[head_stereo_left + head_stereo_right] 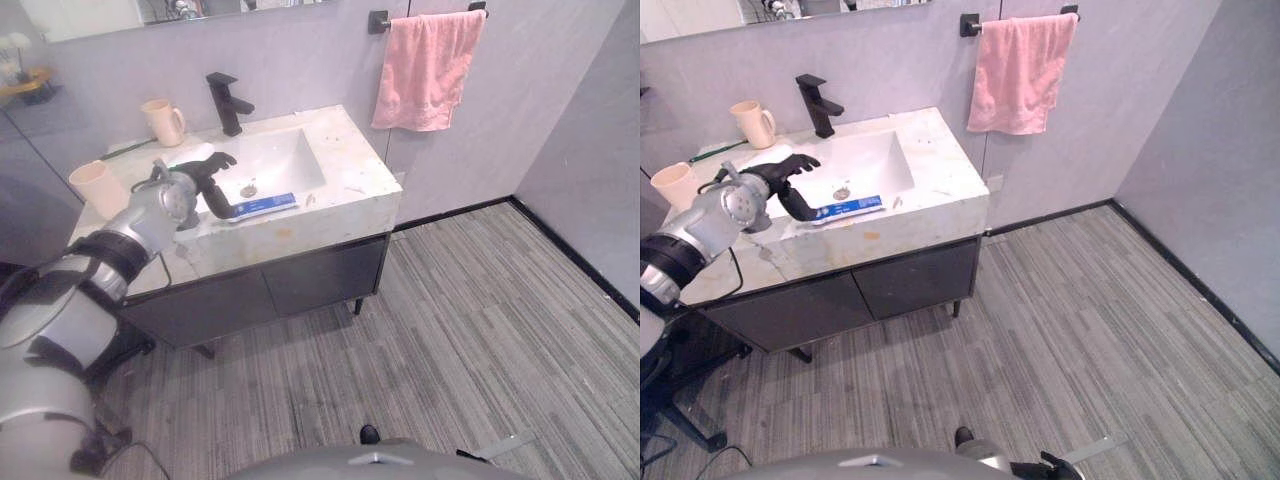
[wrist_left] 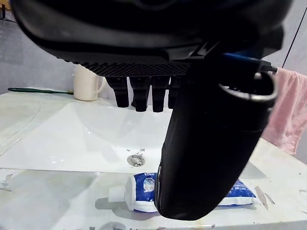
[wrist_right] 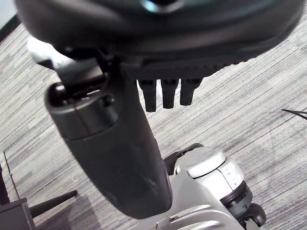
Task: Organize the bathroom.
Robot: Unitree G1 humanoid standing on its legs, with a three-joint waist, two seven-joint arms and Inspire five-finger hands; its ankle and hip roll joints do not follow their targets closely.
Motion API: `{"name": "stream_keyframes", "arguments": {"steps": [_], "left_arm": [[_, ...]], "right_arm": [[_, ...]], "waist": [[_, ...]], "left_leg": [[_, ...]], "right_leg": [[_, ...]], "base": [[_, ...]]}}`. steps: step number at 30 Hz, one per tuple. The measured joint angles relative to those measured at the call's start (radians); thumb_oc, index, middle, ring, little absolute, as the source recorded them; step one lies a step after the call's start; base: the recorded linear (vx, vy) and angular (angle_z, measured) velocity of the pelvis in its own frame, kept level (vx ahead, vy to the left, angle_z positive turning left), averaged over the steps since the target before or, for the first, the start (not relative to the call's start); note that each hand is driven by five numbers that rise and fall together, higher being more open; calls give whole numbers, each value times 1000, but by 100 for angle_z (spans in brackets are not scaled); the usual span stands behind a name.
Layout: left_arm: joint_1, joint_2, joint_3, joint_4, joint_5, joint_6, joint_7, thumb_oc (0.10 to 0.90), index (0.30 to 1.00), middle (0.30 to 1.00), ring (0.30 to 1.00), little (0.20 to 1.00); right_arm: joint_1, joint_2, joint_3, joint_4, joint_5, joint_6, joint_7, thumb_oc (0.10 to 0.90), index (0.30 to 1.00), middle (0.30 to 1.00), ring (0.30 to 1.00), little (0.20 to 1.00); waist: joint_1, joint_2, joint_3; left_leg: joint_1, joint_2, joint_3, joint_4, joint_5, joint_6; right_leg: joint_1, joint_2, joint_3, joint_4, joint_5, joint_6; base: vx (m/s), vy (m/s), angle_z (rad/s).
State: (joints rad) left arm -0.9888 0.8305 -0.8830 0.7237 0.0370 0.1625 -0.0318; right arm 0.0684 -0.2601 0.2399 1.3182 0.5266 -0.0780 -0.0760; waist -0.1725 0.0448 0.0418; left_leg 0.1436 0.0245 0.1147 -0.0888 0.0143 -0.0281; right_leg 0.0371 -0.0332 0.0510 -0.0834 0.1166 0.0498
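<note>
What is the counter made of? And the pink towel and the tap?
Counter: looks like pale polished stone, maybe marble, with faint veins and a shine. Towel: soft fluffy cloth, draping in folds. Tap: probably metal with a matte black finish, since it shows no gleam.

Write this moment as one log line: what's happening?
left hand: open, above blue-and-white toothpaste tube lying on white marble counter at sink's front edge | tube: not grasped | right hand: idle, open, over floor

Pink towel (image 1: 425, 68), blue-white tube (image 1: 262, 206), black tap (image 1: 227, 102).
</note>
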Motion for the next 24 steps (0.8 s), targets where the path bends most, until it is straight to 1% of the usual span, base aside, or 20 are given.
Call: {"name": "stream_keyframes", "arguments": {"steps": [5, 6, 8, 12, 15, 17, 20, 24], "left_arm": [[0, -9, 20, -5, -27, 0, 25, 800, 900, 900, 900, 900], [0, -10, 20, -14, -27, 1, 28, 800, 900, 900, 900, 900], [0, -25, 26, -19, -27, 7, 33, 800, 900, 900, 900, 900], [0, -81, 37, -20, -27, 41, 46, 800, 900, 900, 900, 900], [0, -96, 37, -20, -27, 42, 46, 800, 900, 900, 900, 900], [0, -119, 37, -20, -22, 56, 45, 800, 900, 900, 900, 900], [0, -121, 37, -20, -17, 66, 45, 800, 900, 900, 900, 900], [0, -132, 37, -20, -12, 89, 45, 800, 900, 900, 900, 900]], "right_arm": [[-7, 0, -1, 0, -1, 0, 1, 800, 900, 900, 900, 900], [-9, 0, -1, -1, -1, 0, 2, 800, 900, 900, 900, 900], [-8, 0, -1, -1, -2, 0, 3, 800, 900, 900, 900, 900], [-8, 0, 0, -6, -2, 1, 2, 800, 900, 900, 900, 900], [-8, 0, 0, -14, -2, 1, 3, 800, 900, 900, 900, 900], [-10, 0, 0, -22, -2, 1, 2, 800, 900, 900, 900, 900], [-16, 0, 1, -28, -2, 1, 2, 800, 900, 900, 900, 900], [-16, 0, 5, -28, -1, 1, 1, 800, 900, 900, 900, 900]], "waist": [[0, 1, 11], [0, 2, 23], [2, 4, 29], [0, 4, 32], [-1, 4, 34], [-7, 4, 36], [-21, 4, 47], [-25, 6, 55]], "left_leg": [[3, 0, -1, 0, 0, 0], [8, 0, -3, 0, 0, 0], [8, -1, -6, 0, 1, 1], [9, -2, -8, 2, 2, 2], [9, -2, -8, 2, 2, 2], [9, -2, -8, 1, 2, 2], [12, -2, -8, 1, 2, 2], [13, -1, -8, 1, 2, 2]], "right_leg": [[4, 1, -3, 0, 0, 0], [10, 1, -5, 0, 0, 0], [10, 2, -7, 0, 0, 0], [13, 2, -10, 0, 0, 0], [13, 2, -10, 0, 0, 0], [13, 2, -10, 0, 0, 0], [16, 2, -10, 0, 0, 0], [16, 2, -9, 0, 0, 0]], "base": [[0, 0, 0], [-1, -9, 4], [-1, -13, 5], [-2, -4, 1], [0, 0, 0], [0, 0, 0], [0, 0, 0], [0, 0, 0]]}}
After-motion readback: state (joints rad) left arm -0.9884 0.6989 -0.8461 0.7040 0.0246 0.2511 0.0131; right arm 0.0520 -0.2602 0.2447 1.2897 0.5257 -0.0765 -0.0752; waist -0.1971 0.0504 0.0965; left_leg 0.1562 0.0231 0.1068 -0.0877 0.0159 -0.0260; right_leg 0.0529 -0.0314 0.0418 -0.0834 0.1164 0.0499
